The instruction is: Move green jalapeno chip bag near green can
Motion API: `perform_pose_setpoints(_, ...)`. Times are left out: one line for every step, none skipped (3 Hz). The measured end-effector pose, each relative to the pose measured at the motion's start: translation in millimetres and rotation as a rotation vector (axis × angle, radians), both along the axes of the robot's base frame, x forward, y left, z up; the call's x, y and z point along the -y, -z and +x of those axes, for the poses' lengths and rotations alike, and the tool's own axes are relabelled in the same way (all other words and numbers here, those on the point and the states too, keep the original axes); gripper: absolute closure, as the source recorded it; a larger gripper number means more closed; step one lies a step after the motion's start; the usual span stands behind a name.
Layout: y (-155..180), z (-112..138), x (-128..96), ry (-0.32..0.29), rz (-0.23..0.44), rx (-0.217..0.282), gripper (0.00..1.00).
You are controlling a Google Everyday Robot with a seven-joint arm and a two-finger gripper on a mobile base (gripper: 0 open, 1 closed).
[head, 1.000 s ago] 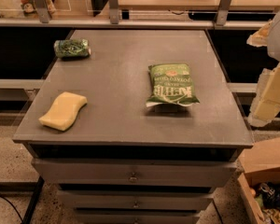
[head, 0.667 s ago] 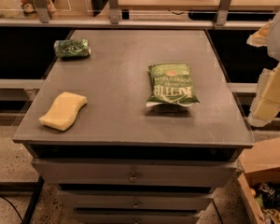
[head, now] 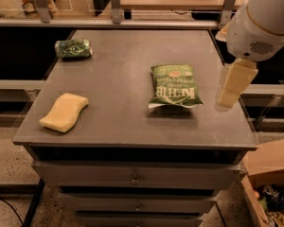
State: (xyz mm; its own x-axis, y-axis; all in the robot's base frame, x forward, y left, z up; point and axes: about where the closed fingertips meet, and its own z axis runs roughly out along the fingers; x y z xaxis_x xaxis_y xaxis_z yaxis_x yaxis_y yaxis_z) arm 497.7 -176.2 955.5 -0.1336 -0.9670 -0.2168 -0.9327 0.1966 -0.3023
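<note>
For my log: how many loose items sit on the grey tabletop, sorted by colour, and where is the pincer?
Green: 2 (green jalapeno chip bag, green can)
Yellow: 1 (sponge)
Total: 3
The pincer hangs over the right edge of the tabletop, to the right of the bag and apart from it.

1. The grey tabletop carries three things.
2. Green can: on its side, far left corner.
3. Yellow sponge: near left edge.
4. Green jalapeno chip bag: flat, right of centre.
5. Gripper: above right edge.
</note>
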Motion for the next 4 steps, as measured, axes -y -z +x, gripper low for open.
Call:
perform_pose_setpoints(26,40,-19,-0.028,-0.028,0.014,0.00)
perform_pose_setpoints(61,74,-35,-0.035,-0.064,0.005,0.00)
perform_pose_setpoints(92,95,-47,-0.038,-0.062,-0.031,0.00)
perform_pose_setpoints(116,102,-61,-0.072,-0.048,-0.067,0.18)
